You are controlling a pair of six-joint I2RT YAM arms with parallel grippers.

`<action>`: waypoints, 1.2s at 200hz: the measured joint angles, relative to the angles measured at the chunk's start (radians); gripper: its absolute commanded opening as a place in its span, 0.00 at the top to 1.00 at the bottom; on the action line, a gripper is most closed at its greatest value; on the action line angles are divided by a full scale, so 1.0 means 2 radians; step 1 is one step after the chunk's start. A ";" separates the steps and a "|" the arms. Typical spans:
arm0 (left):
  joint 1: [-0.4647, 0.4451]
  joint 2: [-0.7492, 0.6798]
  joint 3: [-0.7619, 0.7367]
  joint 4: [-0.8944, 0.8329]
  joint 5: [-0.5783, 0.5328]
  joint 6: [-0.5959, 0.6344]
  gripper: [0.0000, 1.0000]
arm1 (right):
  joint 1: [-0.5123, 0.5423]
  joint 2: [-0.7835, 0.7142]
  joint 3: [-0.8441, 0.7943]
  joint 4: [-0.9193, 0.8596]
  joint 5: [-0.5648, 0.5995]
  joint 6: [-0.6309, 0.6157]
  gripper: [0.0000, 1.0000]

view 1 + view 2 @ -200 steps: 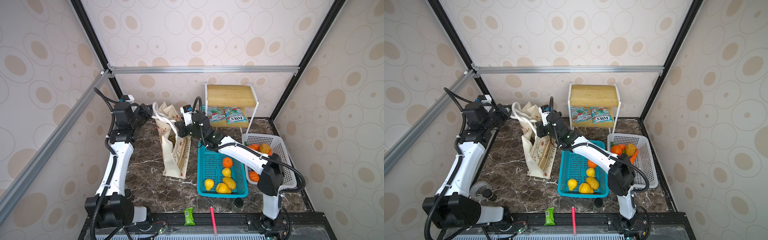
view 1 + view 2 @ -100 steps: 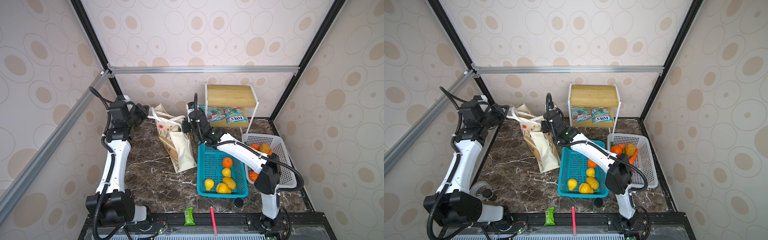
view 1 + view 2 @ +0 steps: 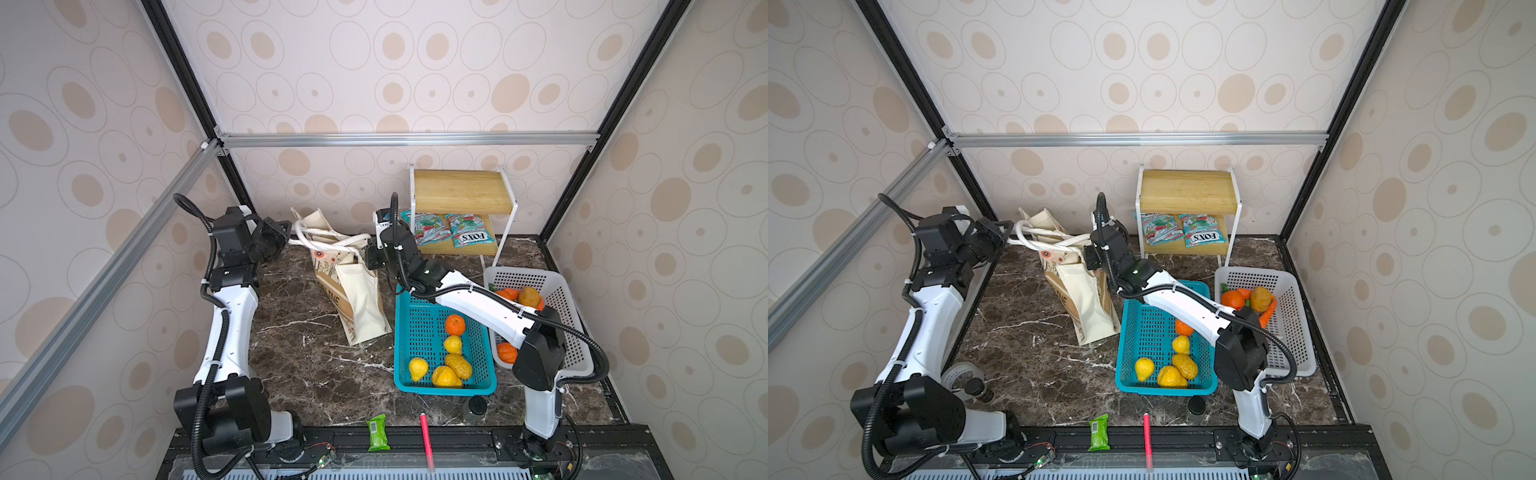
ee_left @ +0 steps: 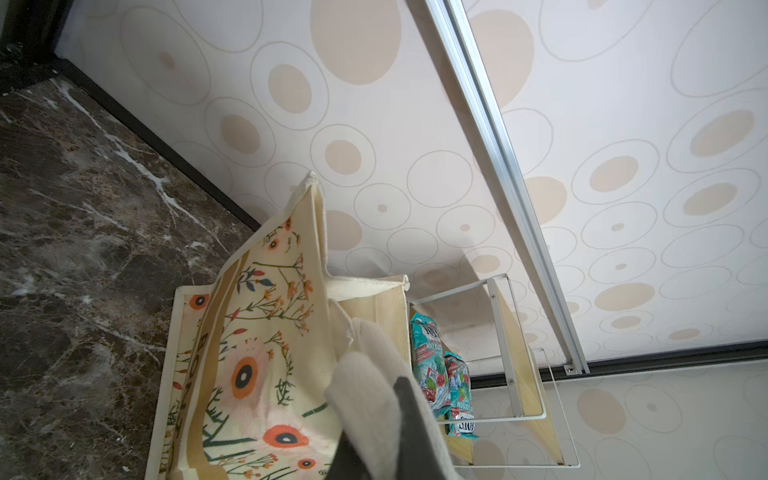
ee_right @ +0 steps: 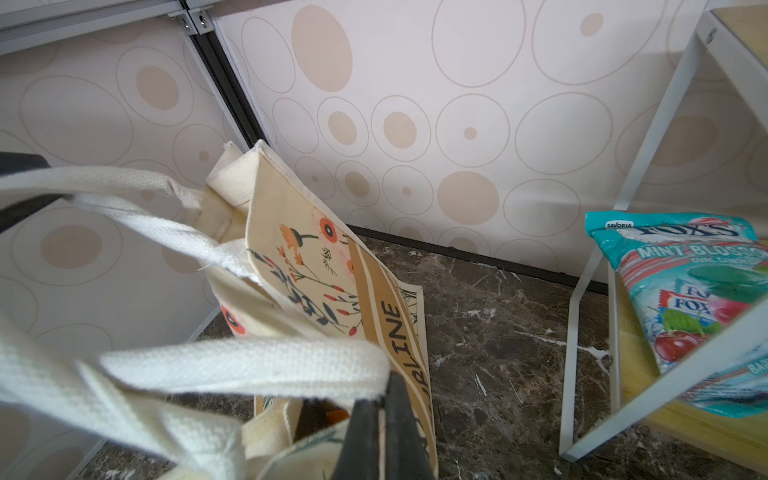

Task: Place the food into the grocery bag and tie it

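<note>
Clamped on white straps (image 3: 307,240) of grocery bag (image 3: 361,299): left tool (image 3: 286,232), right tool (image 3: 368,255). Bag tilted on bench (image 3: 299,345), just beside blue basket (image 3: 419,330). Packet (image 5: 681,282) lettering "Mint Blossom" readable from right wrist only.

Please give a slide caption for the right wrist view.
Right gripper shut on a white strap handle of the grocery bag; teal Fox's packet on shelf.

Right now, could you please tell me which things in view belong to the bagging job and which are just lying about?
In the job: grocery bag, strap handles, left claw, right claw, both shut on handles.
Lying about: teal Fox's packets, green wrapped bar, red pen.
</note>
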 measured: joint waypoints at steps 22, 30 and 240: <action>0.006 -0.022 -0.021 0.031 0.002 -0.021 1.00 | -0.013 -0.002 0.001 0.007 -0.064 -0.015 1.00; 0.009 -0.031 -0.031 0.043 0.004 -0.029 1.00 | -0.017 0.003 0.013 -0.003 -0.083 -0.019 1.00; 0.028 -0.028 -0.158 0.202 -0.067 -0.080 1.00 | -0.032 0.053 0.055 -0.046 -0.065 0.055 1.00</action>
